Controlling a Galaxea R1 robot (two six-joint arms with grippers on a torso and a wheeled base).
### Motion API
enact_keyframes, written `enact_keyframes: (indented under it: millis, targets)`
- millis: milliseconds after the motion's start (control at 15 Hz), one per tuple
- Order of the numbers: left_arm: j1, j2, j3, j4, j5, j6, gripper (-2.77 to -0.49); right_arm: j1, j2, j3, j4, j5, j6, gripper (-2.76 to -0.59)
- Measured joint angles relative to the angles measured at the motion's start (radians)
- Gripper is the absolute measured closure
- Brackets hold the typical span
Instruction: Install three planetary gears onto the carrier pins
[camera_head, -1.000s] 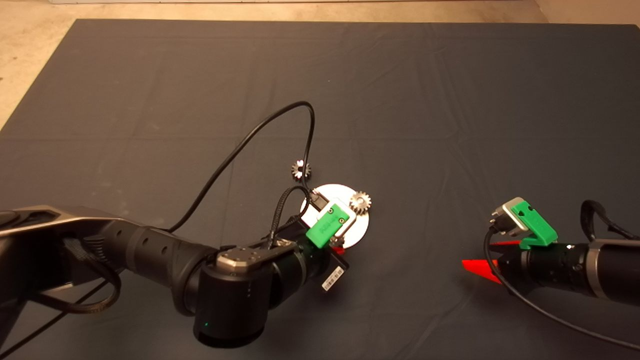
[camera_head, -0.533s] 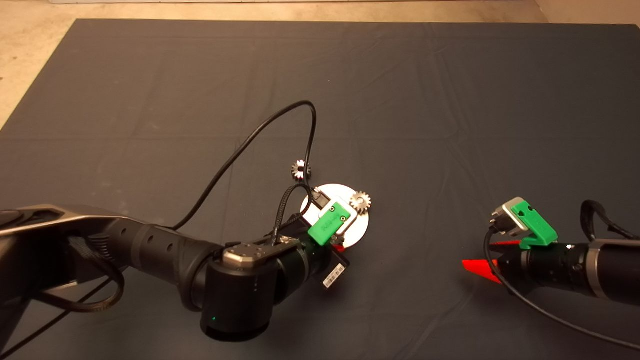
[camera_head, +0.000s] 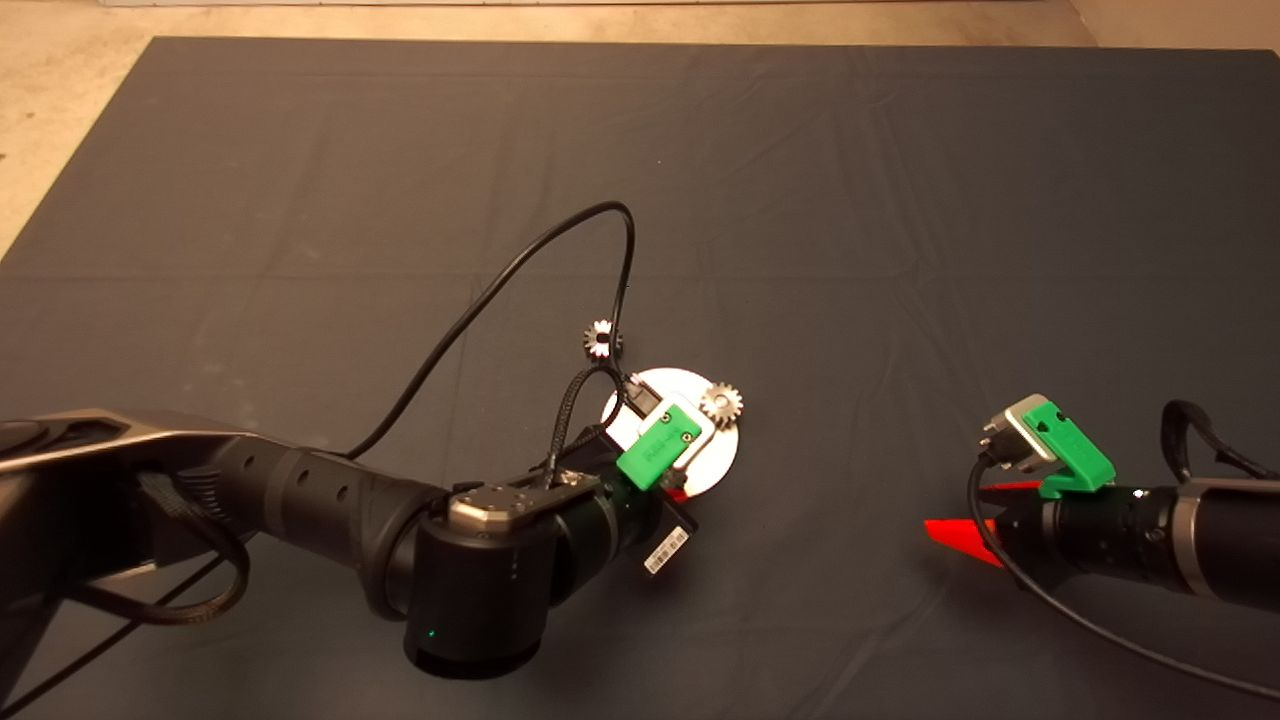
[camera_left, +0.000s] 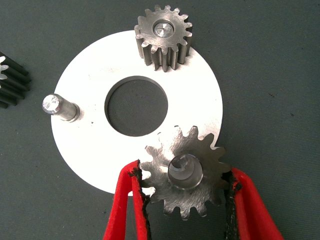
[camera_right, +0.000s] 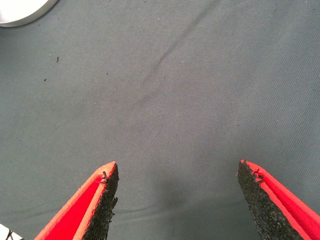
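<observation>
The planetary gears number three. We see one (camera_left: 163, 36) seated on a carrier pin at the far right edge of the round silver disc (camera_left: 95, 150), its pin end showing through the bore. A second gear (camera_left: 186, 172) sits between the pads of the left gripper (camera_left: 186, 200), over the near edge of the disc, with a pin end visible inside its bore; we cannot tell whether it is fully down. The third gear (camera_head: 601, 341) lies on the dark mat (camera_head: 300, 200) just beyond the disc's far left edge, apart from it. One carrier pin (camera_left: 56, 107) on the left side of the disc stands bare.

The left gripper's red fingers (camera_left: 125, 210) close narrowly on the second gear's teeth, one on each side. The right gripper (camera_right: 175, 200) hangs over bare mat well to the right of the disc, its fingers spread wide around nothing.

A white barcode label (camera_head: 668, 551) sits on the left wrist; we cannot read its print.
</observation>
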Motion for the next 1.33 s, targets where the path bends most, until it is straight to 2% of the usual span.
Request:
enact_keyframes:
  millis: [267, 400, 867, 1333]
  targets:
    - [0.003, 0.000, 0.000, 0.001, 0.000, 0.004, -0.55, 0.000, 0.000, 0.000, 0.000, 0.003, 0.000, -1.76]
    - [0.009, 0.000, 0.000, 0.004, 0.000, 0.007, -0.55, 0.000, 0.000, 0.000, 0.000, 0.009, 0.000, -1.76]
    - [0.028, 0.003, -0.004, 0.019, 0.000, 0.014, -0.55, 0.000, 0.000, 0.000, 0.000, 0.009, 0.000, -1.76]
    - [0.030, 0.005, -0.017, 0.029, -0.001, 0.035, -0.55, 0.000, 0.000, 0.000, 0.000, 0.009, 0.000, -1.76]
